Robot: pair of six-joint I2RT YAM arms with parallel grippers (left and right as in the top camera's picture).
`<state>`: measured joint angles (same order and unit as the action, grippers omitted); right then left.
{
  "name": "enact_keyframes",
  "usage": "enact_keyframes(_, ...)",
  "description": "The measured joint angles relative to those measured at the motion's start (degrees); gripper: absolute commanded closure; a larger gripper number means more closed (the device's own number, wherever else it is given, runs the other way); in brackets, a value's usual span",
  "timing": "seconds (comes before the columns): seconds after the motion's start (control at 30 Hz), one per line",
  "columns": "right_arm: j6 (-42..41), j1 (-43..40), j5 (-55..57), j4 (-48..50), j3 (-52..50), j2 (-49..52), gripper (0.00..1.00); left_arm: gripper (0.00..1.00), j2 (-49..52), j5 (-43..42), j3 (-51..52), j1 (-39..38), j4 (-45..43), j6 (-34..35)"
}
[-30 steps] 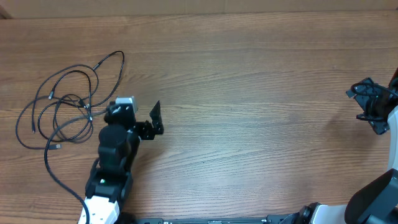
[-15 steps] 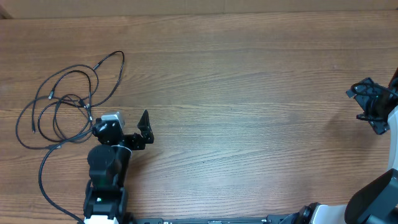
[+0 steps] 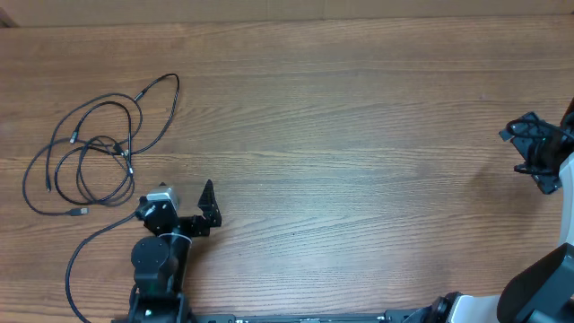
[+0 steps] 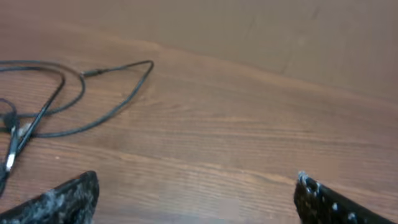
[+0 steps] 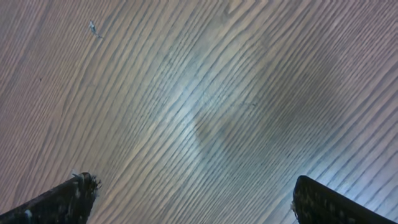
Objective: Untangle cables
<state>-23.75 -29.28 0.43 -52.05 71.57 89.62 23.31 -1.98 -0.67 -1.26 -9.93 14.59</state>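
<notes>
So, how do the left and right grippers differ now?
The left gripper is near the cables; the right gripper is far from them, at the right edge of the table. The left gripper's camera shows cable; the right gripper's shows only wood. Both are open and empty.

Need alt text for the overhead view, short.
A tangle of thin black cables lies on the left of the wooden table. The left pincer sits open beside it, empty; the right pincer is open at the far right edge.

The desk [image 3: 359, 135] has a brown wood grain, smooth, with a soft sheen under the light. The cables [image 3: 121, 148] look like matt black plastic with small metallic plugs. The left end effector [image 4: 196, 196] is matt black plastic, speckled with pale scuffs.
</notes>
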Motion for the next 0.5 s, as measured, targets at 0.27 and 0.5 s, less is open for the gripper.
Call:
enact_keyframes(0.27,0.00,0.02,0.00,-0.11,0.00,0.00,0.00,0.00,-14.62,0.07,0.20,1.01,14.21,0.02)
enact_keyframes(0.5,0.00,0.02,0.00,-0.07,0.00,0.00,0.00,0.01,-22.32,0.26,0.20,1.01,14.25,-0.26)
